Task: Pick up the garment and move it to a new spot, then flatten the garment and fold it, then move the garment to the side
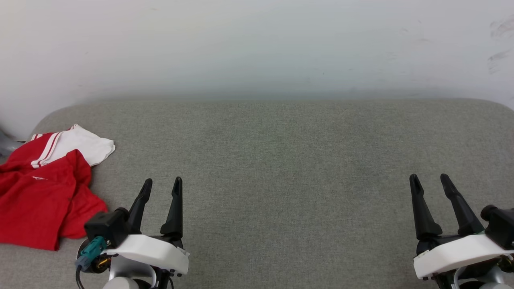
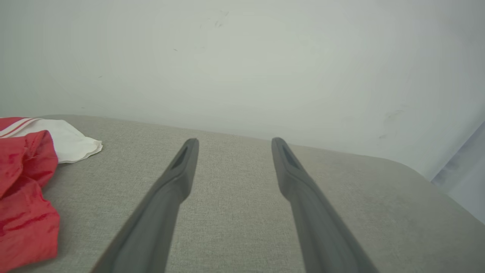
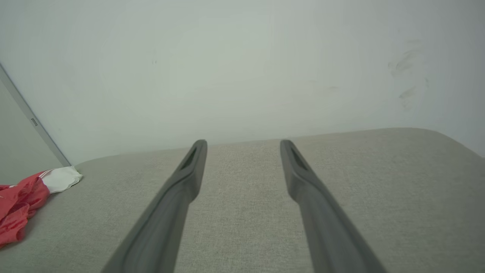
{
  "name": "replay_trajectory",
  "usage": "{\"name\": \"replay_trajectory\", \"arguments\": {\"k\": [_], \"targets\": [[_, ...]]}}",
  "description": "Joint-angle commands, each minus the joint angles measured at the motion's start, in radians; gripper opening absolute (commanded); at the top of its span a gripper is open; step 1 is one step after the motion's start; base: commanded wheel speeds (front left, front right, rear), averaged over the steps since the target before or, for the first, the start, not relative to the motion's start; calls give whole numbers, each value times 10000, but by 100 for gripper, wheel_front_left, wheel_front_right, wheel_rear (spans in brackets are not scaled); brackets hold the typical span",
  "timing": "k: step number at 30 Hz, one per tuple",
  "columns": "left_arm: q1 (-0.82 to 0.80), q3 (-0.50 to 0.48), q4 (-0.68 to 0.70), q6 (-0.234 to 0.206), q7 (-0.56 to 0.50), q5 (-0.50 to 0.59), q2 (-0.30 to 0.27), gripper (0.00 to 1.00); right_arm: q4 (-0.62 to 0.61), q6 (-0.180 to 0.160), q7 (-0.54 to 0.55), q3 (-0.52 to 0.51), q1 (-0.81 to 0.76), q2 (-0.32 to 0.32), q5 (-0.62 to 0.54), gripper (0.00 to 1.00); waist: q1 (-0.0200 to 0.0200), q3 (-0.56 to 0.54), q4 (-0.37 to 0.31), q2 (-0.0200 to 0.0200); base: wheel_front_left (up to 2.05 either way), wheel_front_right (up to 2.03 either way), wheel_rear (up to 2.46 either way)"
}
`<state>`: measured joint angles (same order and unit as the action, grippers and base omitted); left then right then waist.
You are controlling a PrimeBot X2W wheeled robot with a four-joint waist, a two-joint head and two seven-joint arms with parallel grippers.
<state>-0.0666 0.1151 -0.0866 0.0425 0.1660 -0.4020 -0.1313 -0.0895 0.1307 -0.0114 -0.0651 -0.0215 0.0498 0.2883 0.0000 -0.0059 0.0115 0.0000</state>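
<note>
Red and white, the garment point(image 1: 36, 196) lies crumpled at the grey cushion's point(image 1: 281, 180) left end in my head view, near my left gripper point(image 1: 162, 184). My right gripper point(image 1: 429, 178) is well apart, and both are spread and empty. My left wrist view brings its striped trim close. My right wrist view adds a wall strip point(image 3: 34, 121) behind it. I judge nothing done yet.

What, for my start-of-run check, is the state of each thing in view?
garment: crumpled in a heap at the cushion's left end, unfolded, not held.
left gripper: open, empty, fingers clear of the garment.
right gripper: open, empty, over bare cushion.
cushion: flat, bare apart from the garment.
</note>
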Motion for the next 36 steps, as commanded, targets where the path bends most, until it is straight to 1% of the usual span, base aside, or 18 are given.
{"name": "replay_trajectory", "arguments": {"k": [1, 13, 25, 30, 36], "targets": [[-44, 24, 25, -75, 110, 285, -60, 100, -173, 0, -4, 5, 15, 11, -311, 100, 0, -6, -6, 0, 0, 0, 0], [-64, 150, -126, -119, 389, 1172, -57, 100, -218, -1, 15, -76, -51, 10, -1148, 100, 0, 17, 37, 0, 0, 0, 0], [-60, 114, -261, 10, 617, 1783, 80, 100, -275, -1, -147, -121, -151, 10, -1795, 100, 0, 41, 171, 0, 0, 0, 0], [-145, 14, -331, 132, 708, 1992, 169, 100, -320, -1, -224, -78, -193, 8, -1966, 100, 0, 58, 561, 0, 0, 0, 0], [-191, -116, -417, 167, 828, 2410, 165, 100, -347, -1, -320, 40, -198, 8, -2177, 100, 0, 45, 1385, 0, 0, 0, 0]]}}
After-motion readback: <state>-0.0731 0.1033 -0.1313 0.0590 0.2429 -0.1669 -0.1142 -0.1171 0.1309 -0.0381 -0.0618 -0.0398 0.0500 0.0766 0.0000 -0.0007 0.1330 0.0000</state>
